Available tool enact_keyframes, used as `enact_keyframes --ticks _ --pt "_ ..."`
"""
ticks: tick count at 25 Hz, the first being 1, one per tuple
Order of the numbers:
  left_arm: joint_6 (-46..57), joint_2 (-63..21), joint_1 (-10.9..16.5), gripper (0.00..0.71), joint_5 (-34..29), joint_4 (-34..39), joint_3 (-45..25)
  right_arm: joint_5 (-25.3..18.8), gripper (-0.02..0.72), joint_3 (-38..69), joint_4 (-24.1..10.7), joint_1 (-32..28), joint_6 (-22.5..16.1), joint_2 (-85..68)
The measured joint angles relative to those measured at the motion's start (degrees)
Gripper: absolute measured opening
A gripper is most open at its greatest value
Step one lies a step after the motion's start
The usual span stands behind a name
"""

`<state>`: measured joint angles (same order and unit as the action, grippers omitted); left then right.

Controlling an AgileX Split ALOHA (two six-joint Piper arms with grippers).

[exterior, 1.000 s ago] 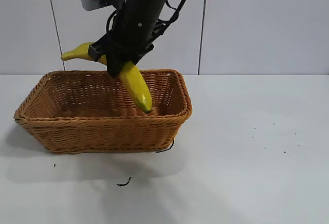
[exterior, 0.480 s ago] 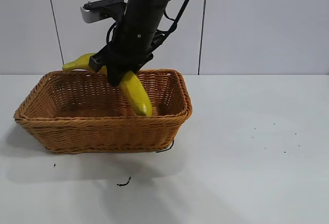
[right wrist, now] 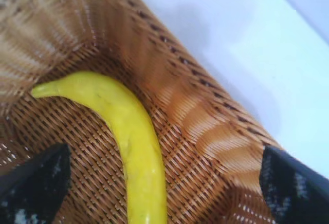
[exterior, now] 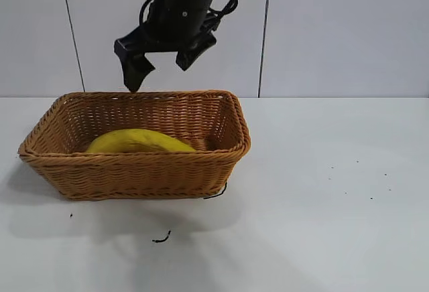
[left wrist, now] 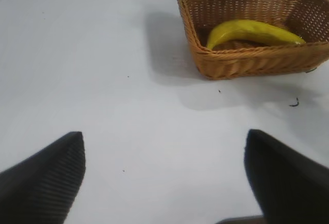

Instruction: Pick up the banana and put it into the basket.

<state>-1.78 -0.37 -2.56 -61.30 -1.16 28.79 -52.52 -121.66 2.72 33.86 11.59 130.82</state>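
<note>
My right gripper [exterior: 161, 64] hangs above the basket [exterior: 137, 171], over its back rim, with the jaws spread wide and nothing between them. In my right wrist view the two dark fingertips [right wrist: 33, 180] sit far apart at either side, and the banana [right wrist: 128, 136] lies on the woven floor between them — well below, not touching either one.

The banana [exterior: 139, 141] is inside the basket, lying flat along its length. From the exterior view only its yellow back shows over the front rim. In the left wrist view the banana [left wrist: 252, 31] curves across the basket [left wrist: 257, 62], one end near the basket's side wall, the other toward the opposite end; its thin stem end [right wrist: 41, 90] points into a corner.

My left gripper [left wrist: 164, 183] is off to the side, well apart from the basket, over the bare white table [left wrist: 103, 80]. Its jaws are spread too, empty — both pads [left wrist: 43, 180] show at the edges of that view with open table between them.

A small dark scrap [exterior: 161, 238] lies on the table in front of the basket.
</note>
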Motion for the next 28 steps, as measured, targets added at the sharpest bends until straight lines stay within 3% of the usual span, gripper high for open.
enact_keyframes --ticks 6,10,21,28 --pt "0.0 0.0 0.0 0.635 0.0 0.0 0.0 -6.0 0.690 0.0 -1.7 -4.3 -6.0 -0.9" --pt "0.0 0.0 0.0 0.635 0.0 0.0 0.0 -10.9 0.690 0.0 -2.2 -10.8 -10.6 -1.0" --pt "0.0 0.0 0.0 0.635 0.0 0.0 0.0 -13.1 0.690 0.0 -2.7 -29.9 -11.6 -1.0" --pt "0.0 0.0 0.0 0.635 0.0 0.0 0.0 -16.6 0.690 0.0 -2.7 -36.5 -10.5 -1.0"
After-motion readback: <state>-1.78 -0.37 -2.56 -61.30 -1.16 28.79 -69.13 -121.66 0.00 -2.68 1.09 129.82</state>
